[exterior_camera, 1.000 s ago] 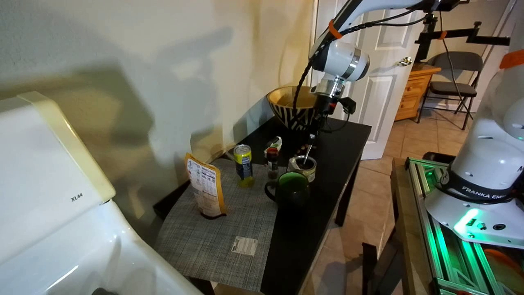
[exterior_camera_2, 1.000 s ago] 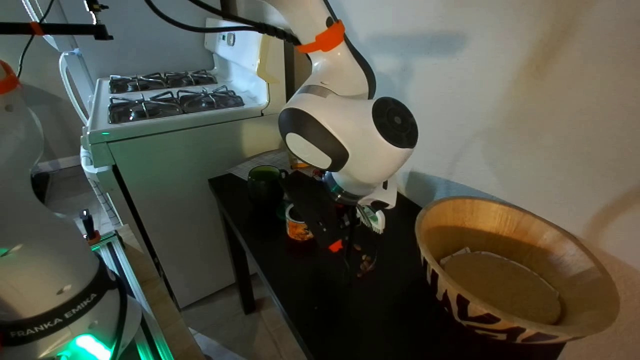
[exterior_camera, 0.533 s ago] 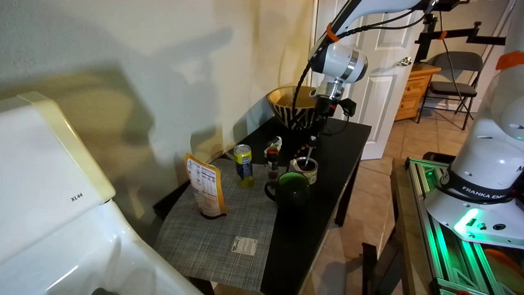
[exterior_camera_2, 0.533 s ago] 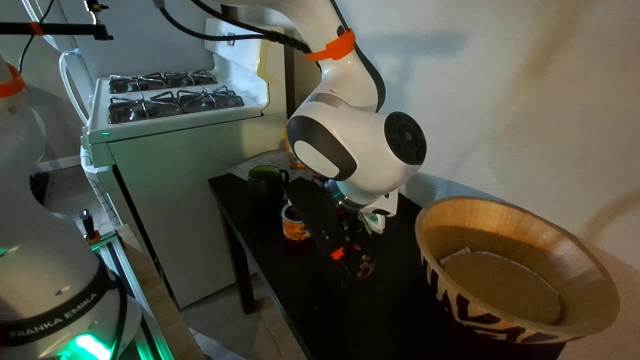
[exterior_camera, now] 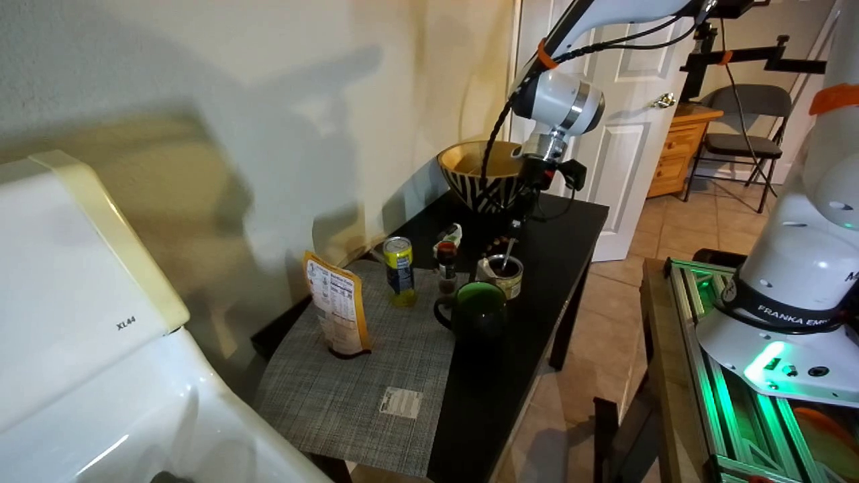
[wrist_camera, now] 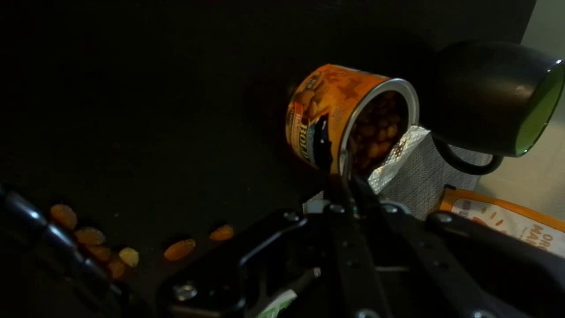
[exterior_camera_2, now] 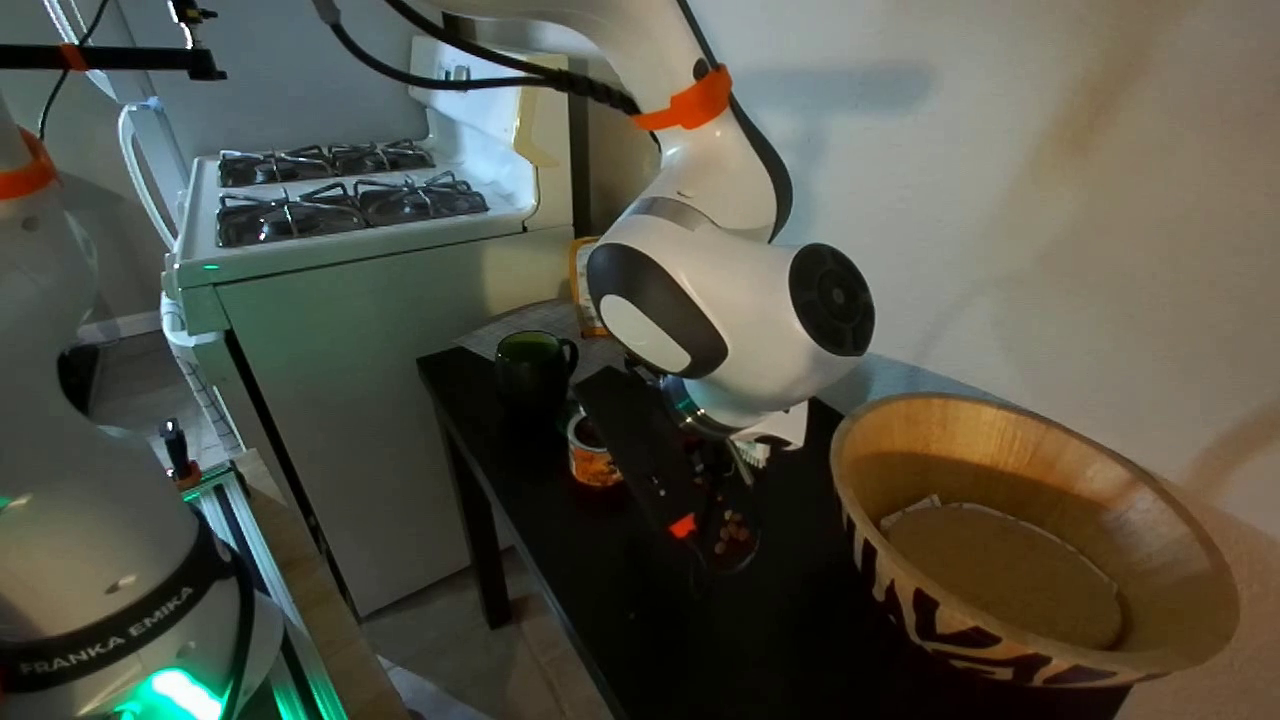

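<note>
Tabletop (exterior_camera: 482,392); end effector (wrist_camera: 352,191) tight on utensil (exterior_camera: 509,252)

Tin (exterior_camera: 514,285) between mug (exterior_camera: 480,322) and bowl (exterior_camera: 464,182) on my table (exterior_camera: 483,396).
In an exterior view I see the pouch (exterior_camera: 337,308) and the can (exterior_camera: 400,268) standing on the placemat (exterior_camera: 349,402), left of the mug, and the bottle (exterior_camera: 446,268) between can and tin; the utensil (exterior_camera: 509,250) in my gripper (exterior_camera: 515,227) reaches into the tin, and nuts (exterior_camera_2: 733,530) lie between tin and bowl.

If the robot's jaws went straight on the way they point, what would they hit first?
Probably the open can, with nuts inside: the metal utensil in the jaws points into it, though how far it reaches is unclear.
</note>
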Robot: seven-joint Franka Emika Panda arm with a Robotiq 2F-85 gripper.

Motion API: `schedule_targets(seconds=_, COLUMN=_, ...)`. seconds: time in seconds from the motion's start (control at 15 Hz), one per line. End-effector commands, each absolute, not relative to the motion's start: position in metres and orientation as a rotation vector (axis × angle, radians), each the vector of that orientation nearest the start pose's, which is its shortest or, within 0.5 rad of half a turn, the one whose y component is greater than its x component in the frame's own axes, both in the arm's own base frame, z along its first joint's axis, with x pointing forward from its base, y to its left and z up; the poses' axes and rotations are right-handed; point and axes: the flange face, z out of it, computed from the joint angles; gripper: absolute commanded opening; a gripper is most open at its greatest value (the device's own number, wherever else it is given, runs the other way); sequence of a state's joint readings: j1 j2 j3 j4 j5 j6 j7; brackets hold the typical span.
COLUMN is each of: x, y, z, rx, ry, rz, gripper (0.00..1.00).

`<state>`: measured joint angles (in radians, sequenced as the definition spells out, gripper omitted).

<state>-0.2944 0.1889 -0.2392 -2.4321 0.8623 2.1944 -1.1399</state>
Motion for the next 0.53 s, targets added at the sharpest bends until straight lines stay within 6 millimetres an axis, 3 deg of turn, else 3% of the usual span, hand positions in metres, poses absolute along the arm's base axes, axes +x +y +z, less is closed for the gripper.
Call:
schedule_targets(seconds=0.0, x=0.3951, y=-0.2186, z=0.2125, rx=-2.466, ry=0.075, rz=-0.203, gripper=0.02)
schedule_targets(seconds=0.47, x=0.3961, y=-0.2214, z=0.2219, rx=-2.423, ry=0.041, rz=-0.227, gripper=0.02)
